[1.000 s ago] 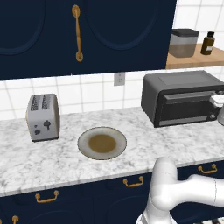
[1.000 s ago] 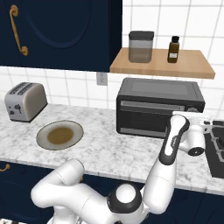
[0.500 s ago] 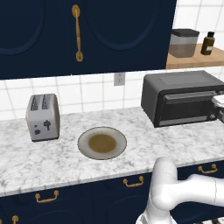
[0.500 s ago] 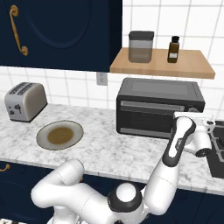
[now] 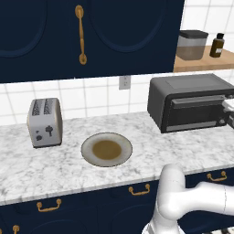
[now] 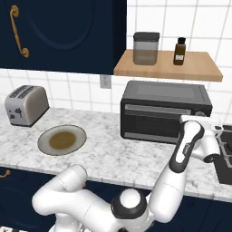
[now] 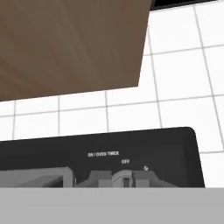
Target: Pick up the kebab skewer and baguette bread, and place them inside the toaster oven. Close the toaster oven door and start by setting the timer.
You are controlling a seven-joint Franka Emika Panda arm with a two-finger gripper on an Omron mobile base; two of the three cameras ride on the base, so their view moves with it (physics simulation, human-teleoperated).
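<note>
Closing in on the timer, the robot's claw sits pressed up against the control panel at the right end of the toaster oven, its two dark finger tips drawn nearly together on either side of a small grey knob, apparently pinching it. The knob lies dead ahead of the claw and between the tips, with no gap to be made out, so the coming move looks like a turn about the claw's own axis rather than any further reach. White lettering on the dark panel just above the claw reads "ON / OVEN TIMER", with "OFF" below it to the right and one more mark beside that too small to read. The toaster oven door stands shut off to the claw's left, along the oven's front; the kebab skewer and baguette bread cannot be made out through the glass. Farther left on the marble bench lie a round plate and a silver two-slot toaster; overhead a wooden shelf carries a jar and a brown bottle.
</note>
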